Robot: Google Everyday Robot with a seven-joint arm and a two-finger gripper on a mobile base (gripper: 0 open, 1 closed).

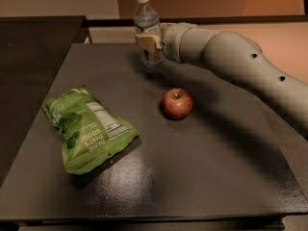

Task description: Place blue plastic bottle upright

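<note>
The blue plastic bottle (146, 22) is a small clear bottle with a white screw cap, standing upright at the far middle of the dark table (202, 177). My gripper (148, 43) is shut on the bottle around its lower body, reaching in from the right on the grey arm (240, 61). The bottle's base is at or just above the table surface; I cannot tell whether it touches.
A red apple (177, 103) lies in the table's middle, in front of the bottle. A green snack bag (86, 126) lies flat at the left. A darker counter (33, 47) adjoins the table's left side.
</note>
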